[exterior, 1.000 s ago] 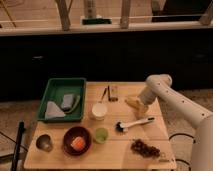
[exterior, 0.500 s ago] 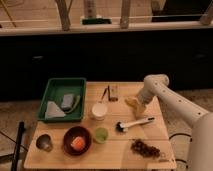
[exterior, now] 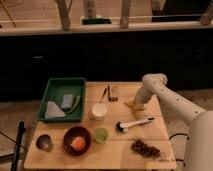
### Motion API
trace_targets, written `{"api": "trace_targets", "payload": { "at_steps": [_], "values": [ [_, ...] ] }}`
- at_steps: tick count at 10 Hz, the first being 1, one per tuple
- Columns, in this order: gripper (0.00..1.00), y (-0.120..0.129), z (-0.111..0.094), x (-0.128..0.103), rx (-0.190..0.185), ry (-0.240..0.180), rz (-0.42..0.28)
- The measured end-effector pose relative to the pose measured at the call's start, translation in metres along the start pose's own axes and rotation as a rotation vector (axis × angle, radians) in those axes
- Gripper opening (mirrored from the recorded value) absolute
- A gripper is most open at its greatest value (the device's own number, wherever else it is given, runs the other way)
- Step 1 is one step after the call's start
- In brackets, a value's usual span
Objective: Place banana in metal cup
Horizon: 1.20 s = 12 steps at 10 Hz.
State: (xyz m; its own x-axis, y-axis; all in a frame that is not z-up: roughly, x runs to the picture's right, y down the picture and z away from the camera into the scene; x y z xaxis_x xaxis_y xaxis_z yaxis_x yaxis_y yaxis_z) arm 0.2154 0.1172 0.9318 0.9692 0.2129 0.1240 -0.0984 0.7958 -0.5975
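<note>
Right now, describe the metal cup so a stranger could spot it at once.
On the wooden table, far from the claw at the right side, find the green tray. In front of it, left of the brown bowl, stands the metal cup: the only grey, shiny one.

Warm, dim light falls from above on the wooden table (exterior: 118,151), while the wall (exterior: 100,56) behind it lies nearly black. My gripper (exterior: 136,104), low over the table's right side, takes the same yellowish cast.

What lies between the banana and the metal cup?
In the camera view, the white cup and the brown bowl stand between banana and metal cup. The gripper is at the banana.
</note>
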Motion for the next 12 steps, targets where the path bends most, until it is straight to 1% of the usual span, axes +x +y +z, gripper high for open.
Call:
{"api": "trace_targets", "payload": {
  "at_steps": [1, 2, 5, 7, 9, 11, 12],
  "values": [
    [0.05, -0.001, -0.001, -0.001, -0.001, -0.001, -0.005],
    [0.01, -0.002, -0.002, -0.001, -0.003, -0.001, -0.011],
    [0.00, -0.008, -0.012, -0.007, -0.009, -0.024, -0.073],
    [0.00, -0.012, -0.024, -0.014, -0.017, -0.053, -0.136],
    [0.00, -0.016, -0.036, -0.022, -0.017, -0.082, -0.184],
    [0.00, -0.022, -0.059, -0.033, -0.017, -0.124, -0.249],
    [0.00, -0.024, -0.065, -0.037, -0.016, -0.134, -0.274]
  ]
}}
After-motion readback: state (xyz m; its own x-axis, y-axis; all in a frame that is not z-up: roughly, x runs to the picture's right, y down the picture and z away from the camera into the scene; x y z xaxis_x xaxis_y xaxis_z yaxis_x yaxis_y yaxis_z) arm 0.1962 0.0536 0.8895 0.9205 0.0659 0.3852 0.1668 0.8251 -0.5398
